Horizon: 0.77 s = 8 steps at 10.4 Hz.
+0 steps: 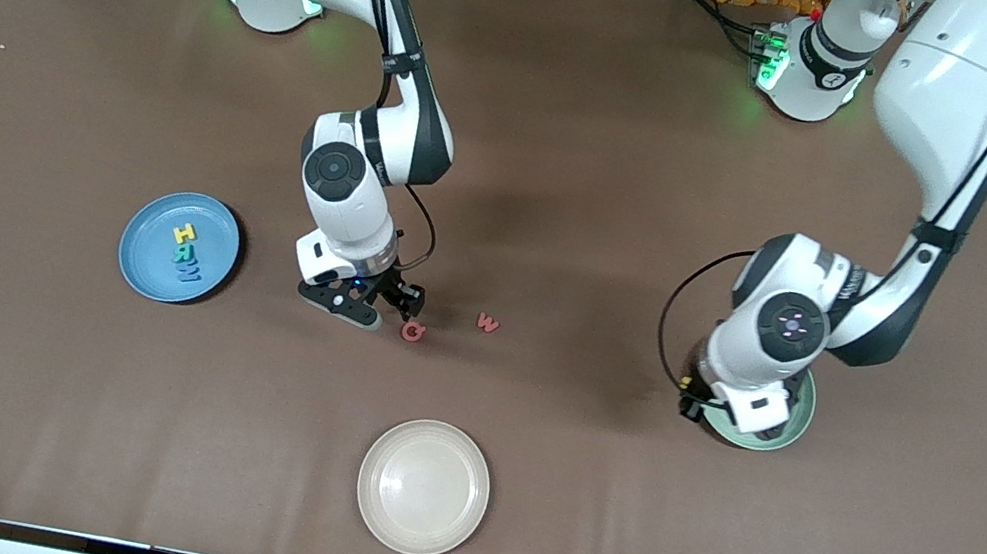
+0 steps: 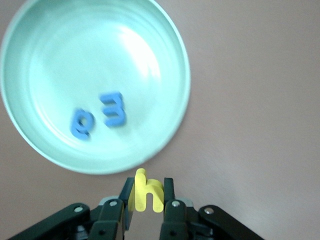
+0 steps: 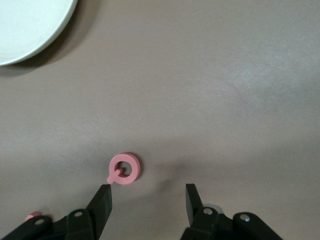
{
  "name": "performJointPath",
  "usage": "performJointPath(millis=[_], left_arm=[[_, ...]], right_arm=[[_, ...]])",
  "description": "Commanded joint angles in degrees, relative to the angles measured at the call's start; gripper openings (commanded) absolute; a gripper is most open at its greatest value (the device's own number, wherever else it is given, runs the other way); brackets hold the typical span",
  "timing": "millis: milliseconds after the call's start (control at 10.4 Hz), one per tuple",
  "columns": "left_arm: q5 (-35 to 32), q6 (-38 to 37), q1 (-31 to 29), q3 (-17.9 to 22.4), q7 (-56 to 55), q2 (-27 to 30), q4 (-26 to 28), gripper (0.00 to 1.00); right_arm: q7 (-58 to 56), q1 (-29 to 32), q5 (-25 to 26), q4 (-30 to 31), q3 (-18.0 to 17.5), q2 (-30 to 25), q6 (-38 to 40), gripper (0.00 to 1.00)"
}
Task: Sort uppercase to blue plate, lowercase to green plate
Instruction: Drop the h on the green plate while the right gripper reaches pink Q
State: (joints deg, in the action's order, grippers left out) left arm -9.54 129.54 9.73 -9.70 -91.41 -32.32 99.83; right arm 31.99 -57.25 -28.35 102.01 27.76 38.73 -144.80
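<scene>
The blue plate [image 1: 147, 257] toward the right arm's end holds a yellow H [image 1: 184, 234], a teal R [image 1: 183, 254] and a blue W [image 1: 187, 272]. A red Q [image 1: 412, 332] [image 3: 125, 169] lies flat on the table, with a red W [image 1: 487, 323] beside it. My right gripper [image 1: 401, 301] [image 3: 148, 193] hangs open low over the table, the Q just off one fingertip and not between the jaws. My left gripper [image 2: 147, 190] is shut on a yellow h [image 2: 146, 192], held upright beside the rim of the green plate [image 2: 100, 50] [image 1: 795, 424]. Two blue lowercase letters [image 2: 100, 117] lie in that plate.
A beige plate [image 1: 423, 486] [image 3: 25, 25] sits near the table's front edge, nearer to the front camera than the Q. The left arm's wrist covers most of the green plate in the front view.
</scene>
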Motion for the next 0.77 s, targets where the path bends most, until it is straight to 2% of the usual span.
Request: performJointPath(millis=[0, 96, 193, 675], left_arm=[[0.4, -1.0, -3.8, -0.8, 7.7, 7.2, 9.2, 0.0], [0.5, -1.3, -4.4, -0.9, 8.6, 7.7, 9.8, 0.45], [0.5, -1.3, -4.5, -1.0, 9.9, 7.5, 9.8, 0.99], [0.3, -1.2, -3.8, -1.1, 10.0, 6.8, 9.1, 1.0]], right_arm=[[4.5, 0.6, -0.4, -4.9, -0.7, 3.3, 0.3, 0.68], [5.1, 0.4, -0.7, -6.3, -1.0, 4.9, 0.2, 0.68], [6.0, 0.3, -0.7, -7.3, -1.5, 6.3, -0.4, 0.68], [7.7, -0.1, 0.1, -8.1, -1.9, 8.8, -2.2, 0.64]])
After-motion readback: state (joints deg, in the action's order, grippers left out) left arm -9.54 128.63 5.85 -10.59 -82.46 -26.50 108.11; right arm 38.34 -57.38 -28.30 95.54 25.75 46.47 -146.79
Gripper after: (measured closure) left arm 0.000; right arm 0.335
